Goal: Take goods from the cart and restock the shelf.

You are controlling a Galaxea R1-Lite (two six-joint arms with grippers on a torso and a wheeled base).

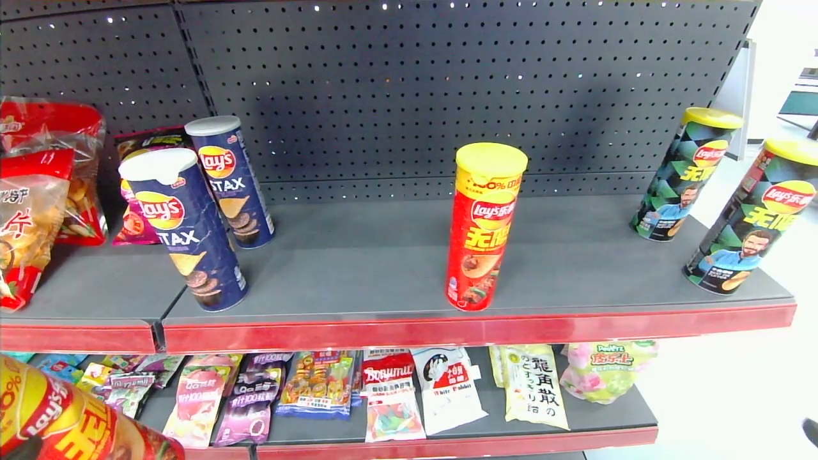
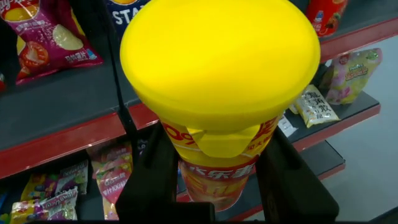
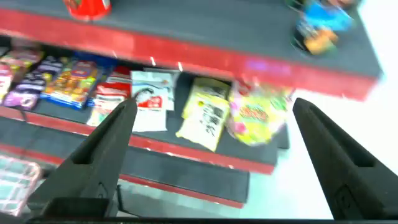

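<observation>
Yellow-lidded red chip can (image 2: pixel 217 62) clamped in left tool (image 2: pixel 217 162) just below its lid, looks light, stiff-walled, slick, crushable, so mid-body hold suits; right tool (image 3: pixel 214 109) wide open, empty, shelf (image 1: pixel 370 255) ahead of both.

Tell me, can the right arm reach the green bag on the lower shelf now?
Probably yes: the right gripper is open and empty, facing the green bag, with nothing between them.
</observation>
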